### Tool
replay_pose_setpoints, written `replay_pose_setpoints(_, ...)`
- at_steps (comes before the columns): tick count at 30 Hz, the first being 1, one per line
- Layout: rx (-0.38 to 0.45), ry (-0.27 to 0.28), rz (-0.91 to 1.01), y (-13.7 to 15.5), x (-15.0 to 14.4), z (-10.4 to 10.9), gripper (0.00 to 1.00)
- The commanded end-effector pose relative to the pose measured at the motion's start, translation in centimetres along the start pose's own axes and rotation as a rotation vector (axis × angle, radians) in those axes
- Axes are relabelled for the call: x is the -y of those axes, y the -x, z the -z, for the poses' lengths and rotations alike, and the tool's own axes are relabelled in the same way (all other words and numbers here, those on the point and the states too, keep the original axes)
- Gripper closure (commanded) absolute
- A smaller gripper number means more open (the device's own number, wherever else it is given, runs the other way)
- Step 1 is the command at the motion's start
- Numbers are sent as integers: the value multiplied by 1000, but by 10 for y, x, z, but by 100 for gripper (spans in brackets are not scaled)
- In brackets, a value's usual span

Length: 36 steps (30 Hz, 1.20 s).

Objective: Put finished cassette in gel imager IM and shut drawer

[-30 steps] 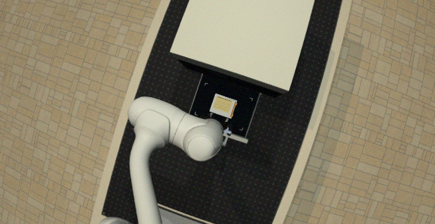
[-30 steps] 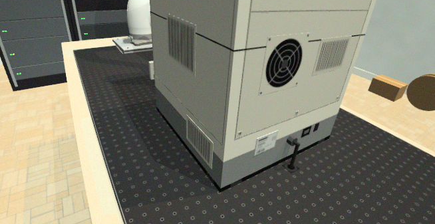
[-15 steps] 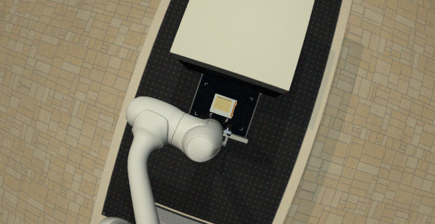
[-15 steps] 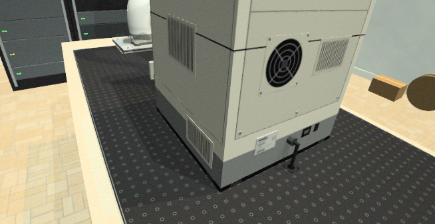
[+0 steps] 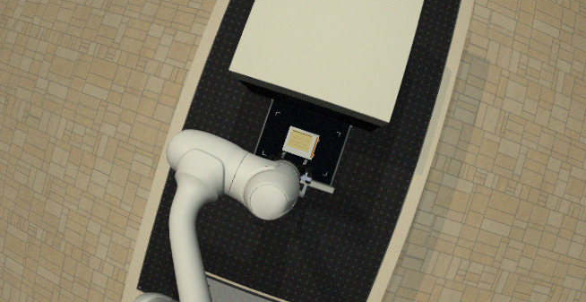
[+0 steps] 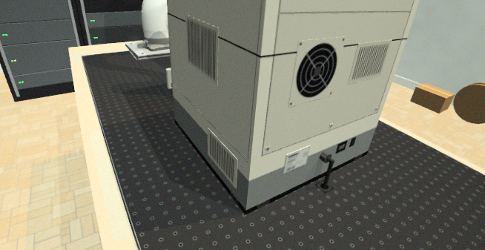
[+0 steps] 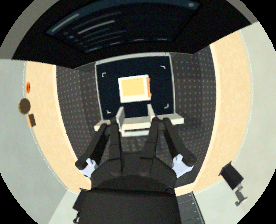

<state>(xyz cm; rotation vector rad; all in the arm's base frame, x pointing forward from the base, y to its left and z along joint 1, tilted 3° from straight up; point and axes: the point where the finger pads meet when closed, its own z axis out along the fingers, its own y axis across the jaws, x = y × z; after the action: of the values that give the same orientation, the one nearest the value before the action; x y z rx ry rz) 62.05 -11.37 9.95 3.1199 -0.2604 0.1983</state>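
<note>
White rectangular cassette with a yellow face [image 5: 300, 142] [image 7: 134, 88] on the dark glass drawer [image 5: 332, 151] [image 7: 106, 95], black two-finger gripper [image 5: 294, 159] [image 7: 135, 110] beside it, fingers partly open, holding nothing.

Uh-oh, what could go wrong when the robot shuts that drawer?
The grey gripper fingers reach over the pale drawer front, so they might bump it or nudge the flat white-and-yellow cassette beside their tips. A hard push could also slide the cassette out from between the white corner marks.
</note>
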Motion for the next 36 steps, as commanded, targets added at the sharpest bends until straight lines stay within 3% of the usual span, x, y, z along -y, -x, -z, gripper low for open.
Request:
replay_pose_setpoints(1, 0, 0, 0, -1, 0, 3, 54)
replay_pose_setpoints(23, 0, 0, 0, -4, 0, 21, 54)
replay_pose_setpoints(24, 3, -3, 33, 1, 0, 21, 73)
replay_pose_setpoints(36, 38, -38, 430, 61, 0, 21, 73)
